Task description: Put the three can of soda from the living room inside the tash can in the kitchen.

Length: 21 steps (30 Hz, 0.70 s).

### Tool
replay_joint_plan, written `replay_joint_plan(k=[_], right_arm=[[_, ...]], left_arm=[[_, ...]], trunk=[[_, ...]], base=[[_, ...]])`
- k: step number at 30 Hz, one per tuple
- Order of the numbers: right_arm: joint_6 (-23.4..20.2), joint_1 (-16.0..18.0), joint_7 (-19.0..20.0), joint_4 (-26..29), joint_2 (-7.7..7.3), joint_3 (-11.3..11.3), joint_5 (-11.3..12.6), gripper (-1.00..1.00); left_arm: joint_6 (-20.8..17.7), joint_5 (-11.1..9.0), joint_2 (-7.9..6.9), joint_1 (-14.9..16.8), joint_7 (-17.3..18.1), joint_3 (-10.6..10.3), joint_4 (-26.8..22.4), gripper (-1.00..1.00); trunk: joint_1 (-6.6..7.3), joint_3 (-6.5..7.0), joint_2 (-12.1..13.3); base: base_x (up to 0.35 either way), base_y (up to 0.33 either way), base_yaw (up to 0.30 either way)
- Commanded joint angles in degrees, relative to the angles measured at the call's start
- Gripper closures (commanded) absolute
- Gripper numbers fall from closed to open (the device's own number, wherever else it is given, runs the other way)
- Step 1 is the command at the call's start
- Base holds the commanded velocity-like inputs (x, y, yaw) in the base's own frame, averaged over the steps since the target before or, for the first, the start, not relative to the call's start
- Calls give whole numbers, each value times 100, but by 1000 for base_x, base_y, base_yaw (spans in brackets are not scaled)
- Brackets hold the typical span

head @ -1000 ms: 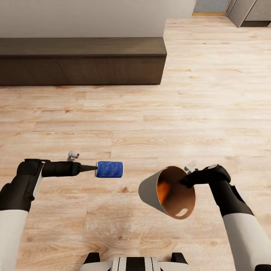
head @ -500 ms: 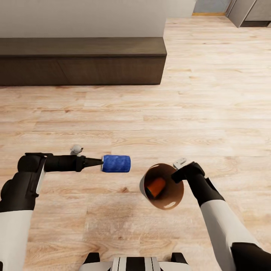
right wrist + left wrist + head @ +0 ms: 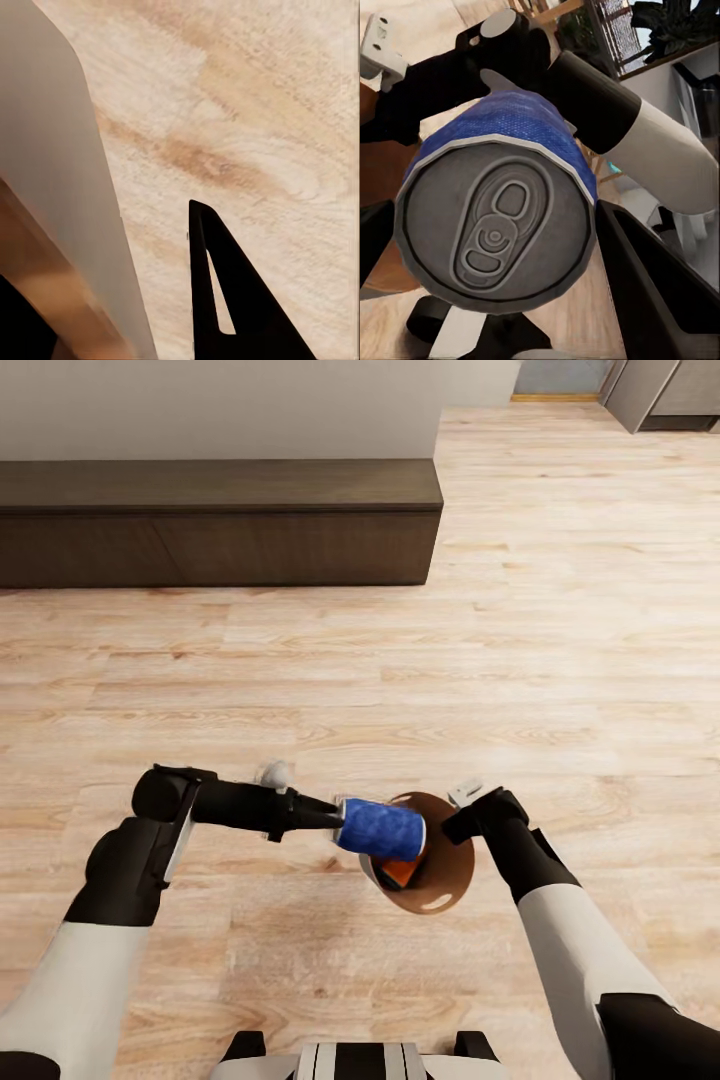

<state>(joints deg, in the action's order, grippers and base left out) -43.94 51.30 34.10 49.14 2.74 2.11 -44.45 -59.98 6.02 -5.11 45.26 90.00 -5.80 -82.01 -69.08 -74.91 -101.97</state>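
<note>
My left gripper [image 3: 345,822] is shut on the dark blue can of soda [image 3: 381,830], holding it sideways over the left rim of the tash can [image 3: 440,870]. That can's silver top [image 3: 499,225] faces the left wrist camera between the two dark fingers [image 3: 652,292]. My right gripper [image 3: 462,822] is shut on the bin's rim, holding the bin tilted above the floor with its brown mouth towards me. An orange can [image 3: 401,872] lies inside the bin, partly hidden by the blue one. In the right wrist view the bin's grey wall [image 3: 52,187] stands beside one finger [image 3: 225,300].
The long low dark-brown bench [image 3: 220,520] runs along the white wall ahead on the left. Light wooden floor [image 3: 560,640] stretches ahead and to the right. Grey kitchen cabinet fronts [image 3: 660,390] show at the far top right.
My left arm has swung right, carrying the blue can from open floor to the bin's mouth. My right gripper has drawn the bin a little to the left and turned its opening more upward.
</note>
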Motion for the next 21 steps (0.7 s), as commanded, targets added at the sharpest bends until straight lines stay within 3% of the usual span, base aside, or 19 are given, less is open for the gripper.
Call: replay_joint_plan(k=[1, 7, 9, 12, 13, 15, 17, 18, 21], right_arm=[[-35, 1, 45, -4, 6, 0, 111, 100], [-35, 2, 44, -5, 33, -7, 101, 100], [-35, 3, 48, 2, 55, -8, 91, 100], [-41, 7, 51, 12, 147, -32, 78, 100], [-42, 10, 52, 13, 168, -54, 76, 100], [-52, 65, 52, 15, 224, -211, 73, 100], [-108, 93, 52, 15, 239, -279, 75, 100], [-282, 118, 52, 16, 254, -346, 79, 100], [-462, 135, 50, 16, 265, -397, 87, 100]], left_arm=[[-2, 15, 33, 0, 0, -54, 1, 100], [-2, 111, 213, 5, -3, -229, 5, 100], [-2, 424, 266, 4, -134, -246, 5, 100], [-2, 996, 470, 1, -193, -253, 6, 100], [-2, 1098, 512, 1, -198, -255, 5, 100], [-2, 1567, 666, 1, -211, -285, 3, 100], [-2, 1841, 731, 1, -214, -327, 2, 100], [-2, 2234, 818, 0, -215, -409, 1, 100], [-2, 2711, 992, 2, -217, -518, 1, 100]], trunk=[[0, 0, 0], [0, 0, 0], [0, 0, 0], [0, 0, 0], [0, 0, 0], [0, 0, 0], [0, 0, 0], [0, 0, 0], [0, 0, 0]], base=[[0, 0, 0], [0, 0, 0], [0, 0, 0], [0, 0, 0], [0, 0, 0], [0, 0, 0], [0, 0, 0], [0, 0, 0], [0, 0, 0]])
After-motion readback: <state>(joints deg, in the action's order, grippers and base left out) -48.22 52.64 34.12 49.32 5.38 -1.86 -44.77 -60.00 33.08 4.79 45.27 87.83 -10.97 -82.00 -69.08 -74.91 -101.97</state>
